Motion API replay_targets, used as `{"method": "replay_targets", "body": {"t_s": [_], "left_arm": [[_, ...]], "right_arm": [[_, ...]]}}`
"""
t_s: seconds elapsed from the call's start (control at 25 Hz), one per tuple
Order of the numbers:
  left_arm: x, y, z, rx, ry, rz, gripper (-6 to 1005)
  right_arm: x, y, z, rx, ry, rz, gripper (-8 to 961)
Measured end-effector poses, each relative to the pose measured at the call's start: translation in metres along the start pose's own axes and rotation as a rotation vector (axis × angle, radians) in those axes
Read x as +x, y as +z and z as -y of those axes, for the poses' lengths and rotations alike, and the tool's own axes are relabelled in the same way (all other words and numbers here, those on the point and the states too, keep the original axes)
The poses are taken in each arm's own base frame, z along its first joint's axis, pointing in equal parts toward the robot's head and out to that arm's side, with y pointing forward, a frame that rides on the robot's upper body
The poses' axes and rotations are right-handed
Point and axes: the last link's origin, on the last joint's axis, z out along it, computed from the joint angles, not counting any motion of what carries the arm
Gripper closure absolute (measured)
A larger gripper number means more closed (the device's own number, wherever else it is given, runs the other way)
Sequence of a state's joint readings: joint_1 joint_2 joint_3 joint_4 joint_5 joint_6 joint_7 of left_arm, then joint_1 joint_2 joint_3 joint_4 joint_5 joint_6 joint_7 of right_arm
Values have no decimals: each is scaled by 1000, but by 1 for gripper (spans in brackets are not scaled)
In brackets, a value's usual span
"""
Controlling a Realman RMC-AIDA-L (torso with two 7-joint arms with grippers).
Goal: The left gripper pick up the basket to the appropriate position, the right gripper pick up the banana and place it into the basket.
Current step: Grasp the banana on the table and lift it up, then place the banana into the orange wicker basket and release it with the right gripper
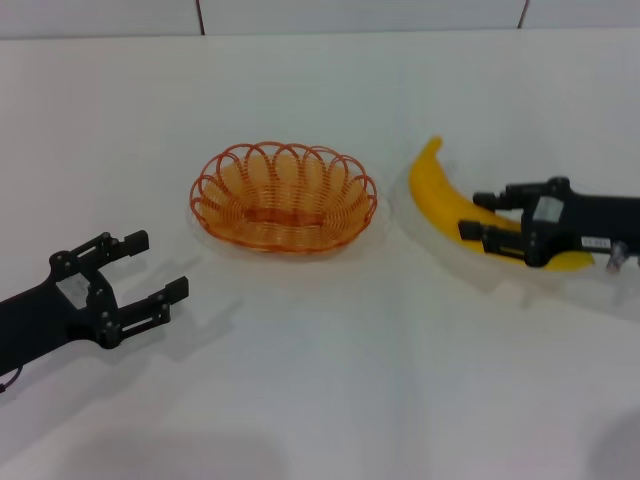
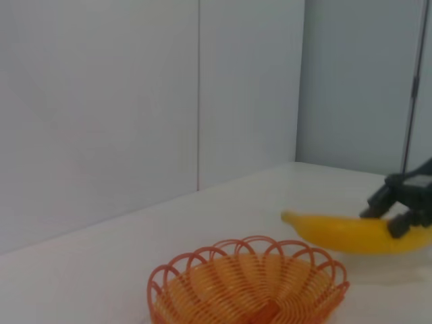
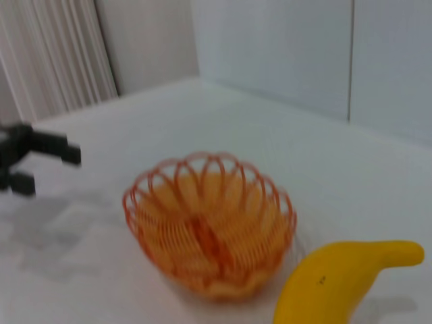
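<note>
The orange wire basket (image 1: 232, 188) stands empty at the middle of the white table; it also shows in the left wrist view (image 2: 250, 287) and the right wrist view (image 3: 209, 226). The yellow banana (image 1: 435, 185) lies to its right, low at the table. My right gripper (image 1: 472, 214) has one finger on each side of the banana's middle and is shut on it; the left wrist view shows this gripper (image 2: 387, 217) on the banana (image 2: 337, 233). The banana's free end fills the near corner of the right wrist view (image 3: 331, 283). My left gripper (image 1: 160, 264) is open and empty, left of and nearer than the basket.
The white table (image 1: 330, 380) stretches in front of the basket. A pale panelled wall (image 1: 360, 12) runs along its far edge. My left gripper shows far off in the right wrist view (image 3: 46, 169).
</note>
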State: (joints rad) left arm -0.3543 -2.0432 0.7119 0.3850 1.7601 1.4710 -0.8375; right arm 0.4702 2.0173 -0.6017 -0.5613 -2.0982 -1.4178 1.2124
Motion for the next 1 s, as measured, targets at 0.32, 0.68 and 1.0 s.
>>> {"method": "replay_targets", "body": {"t_s": [0.32, 0.68, 1.0], "left_arm": [[1, 2, 0, -9, 6, 1, 197], [7, 4, 0, -22, -11, -26, 197], [9, 7, 1, -31, -6, -28, 197]], "right_arm": [[-43, 17, -10, -97, -136, 184, 490], [-53, 55, -35, -247, -251, 200, 471], [-64, 94, -38, -221, -339, 175, 454]]}}
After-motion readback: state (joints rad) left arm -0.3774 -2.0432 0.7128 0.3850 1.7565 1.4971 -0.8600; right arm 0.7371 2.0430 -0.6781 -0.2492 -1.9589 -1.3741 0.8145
